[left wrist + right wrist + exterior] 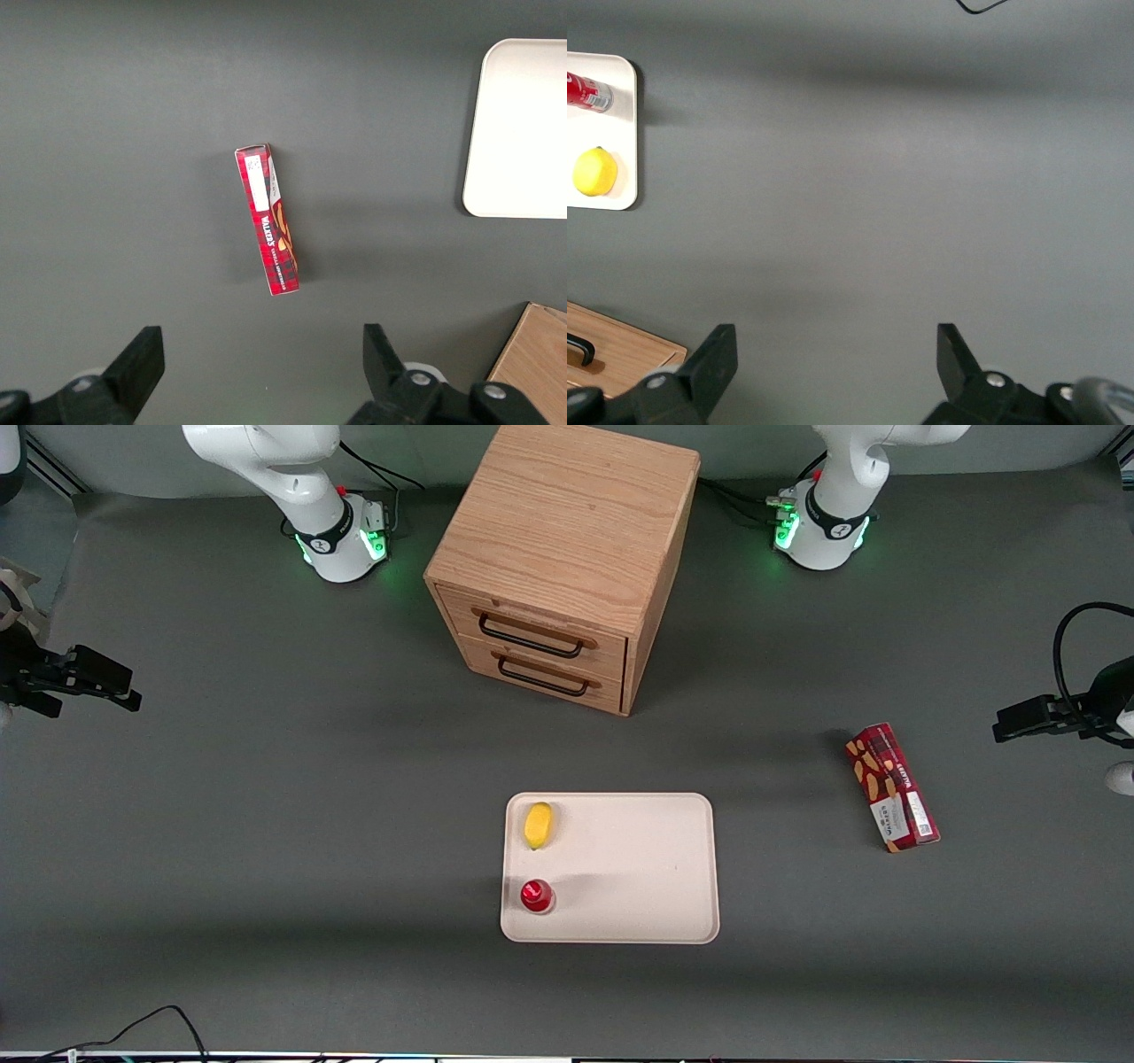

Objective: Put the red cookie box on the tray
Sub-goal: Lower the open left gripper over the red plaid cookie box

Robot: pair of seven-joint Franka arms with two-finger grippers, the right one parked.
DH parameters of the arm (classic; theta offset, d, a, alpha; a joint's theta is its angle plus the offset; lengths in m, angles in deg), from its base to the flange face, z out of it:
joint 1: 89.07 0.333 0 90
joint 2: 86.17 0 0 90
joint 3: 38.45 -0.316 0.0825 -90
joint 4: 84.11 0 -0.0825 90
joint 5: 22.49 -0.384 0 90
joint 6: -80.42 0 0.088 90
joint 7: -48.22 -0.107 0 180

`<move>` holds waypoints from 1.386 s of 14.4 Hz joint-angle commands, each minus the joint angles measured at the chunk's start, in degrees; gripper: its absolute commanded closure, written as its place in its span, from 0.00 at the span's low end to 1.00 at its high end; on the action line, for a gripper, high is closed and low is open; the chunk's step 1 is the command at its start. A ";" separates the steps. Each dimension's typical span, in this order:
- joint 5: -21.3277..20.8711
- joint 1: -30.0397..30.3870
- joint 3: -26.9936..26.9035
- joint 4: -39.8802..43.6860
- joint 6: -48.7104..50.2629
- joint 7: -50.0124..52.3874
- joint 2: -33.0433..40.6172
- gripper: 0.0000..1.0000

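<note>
The red cookie box (pixel 890 786) stands on its long narrow side on the dark table toward the working arm's end, well apart from the tray; it also shows in the left wrist view (pixel 267 220). The cream-white tray (pixel 638 868) sits near the table's middle, nearer the front camera than the cabinet, and its edge shows in the left wrist view (pixel 523 133). My left gripper (pixel 999 731) hangs open and empty above the table, farther out toward the working arm's end than the box. In the left wrist view the gripper (pixel 261 363) has its fingers wide apart, with the box clear of them.
A wooden drawer cabinet (pixel 567 558) with two drawers stands farther from the front camera than the tray; its corner shows in the left wrist view (pixel 536 363). A yellow lemon (pixel 538 825) and a small round red object (pixel 537 895) sit on the tray's edge nearest the parked arm.
</note>
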 commanded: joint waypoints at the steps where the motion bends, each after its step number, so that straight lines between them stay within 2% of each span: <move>1: -0.95 0.38 0.71 2.31 1.58 0.33 -0.94 0.00; 6: -1.13 -0.24 0.62 2.04 3.34 0.06 -1.20 0.00; 10: -0.52 -0.42 0.62 -4.26 2.48 1.02 -1.29 0.00; 16: 0.28 -0.59 0.62 -19.20 -13.94 4.54 -1.64 0.00; 20: 0.45 -0.33 0.45 -31.86 -31.16 4.54 -1.55 0.00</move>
